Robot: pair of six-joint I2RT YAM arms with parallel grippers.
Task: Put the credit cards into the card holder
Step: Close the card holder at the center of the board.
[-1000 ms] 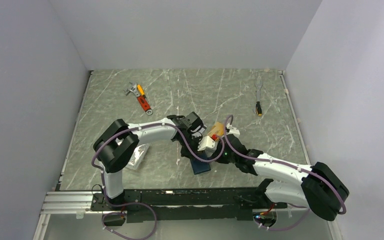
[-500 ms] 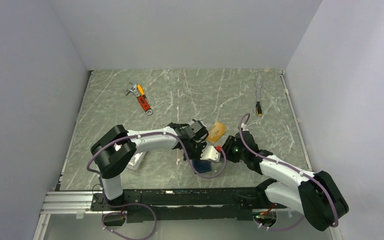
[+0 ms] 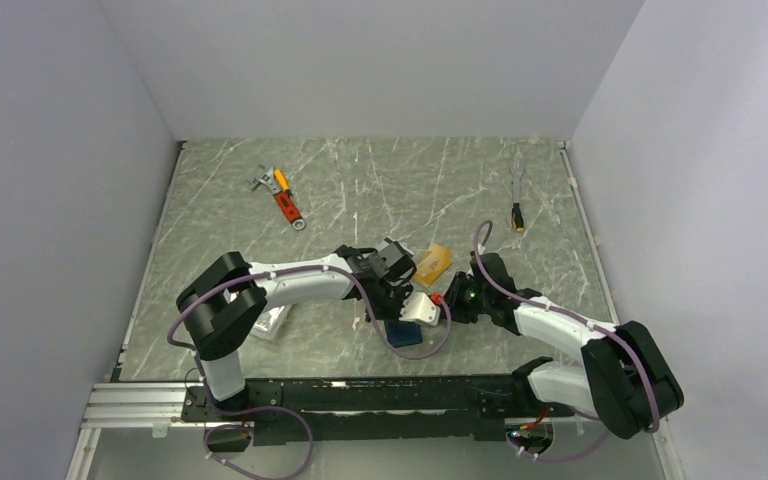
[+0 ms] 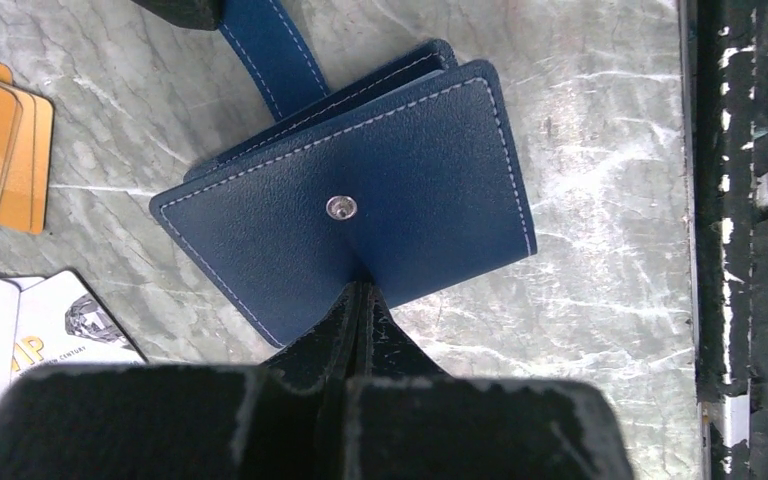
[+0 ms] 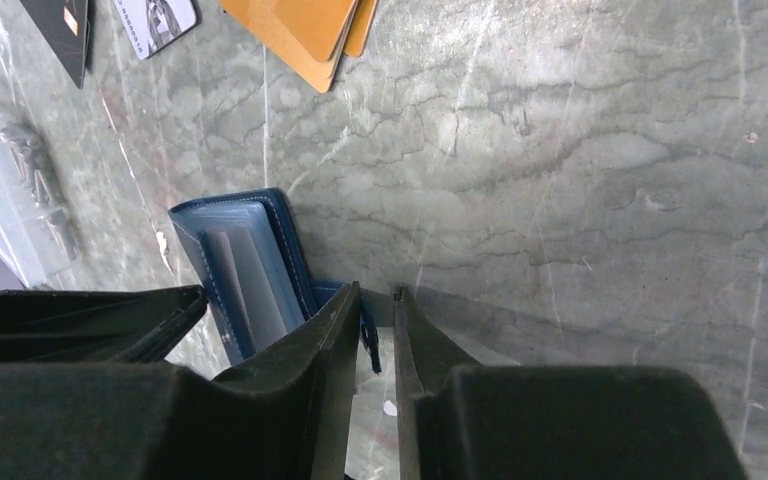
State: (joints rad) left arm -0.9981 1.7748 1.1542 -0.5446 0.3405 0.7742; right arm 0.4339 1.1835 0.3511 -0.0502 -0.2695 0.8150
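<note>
The navy card holder (image 4: 360, 190) lies half open on the table, also in the top view (image 3: 403, 333). My left gripper (image 4: 360, 292) is shut on the edge of its snap flap, seen from above (image 3: 393, 300). My right gripper (image 5: 372, 300) stands at the holder's other side (image 3: 416, 312), jaws a narrow gap apart around the blue snap tab (image 5: 368, 335). The greyish pockets (image 5: 245, 280) show. Orange-gold cards (image 5: 300, 25) (image 3: 434, 262), a silver-white card (image 5: 155, 20) (image 4: 55, 315) and a black card (image 5: 60, 30) lie on the table beyond.
A clear plastic box (image 3: 278, 312) of small parts sits left of the holder, also in the right wrist view (image 5: 5, 195). A red-orange wrench (image 3: 282, 195) lies far left, a slim tool (image 3: 517, 200) far right. The black base rail (image 4: 750, 240) runs along the near edge.
My right arm has moved only slightly, staying by the holder's tab. My left gripper has stayed on the holder's flap.
</note>
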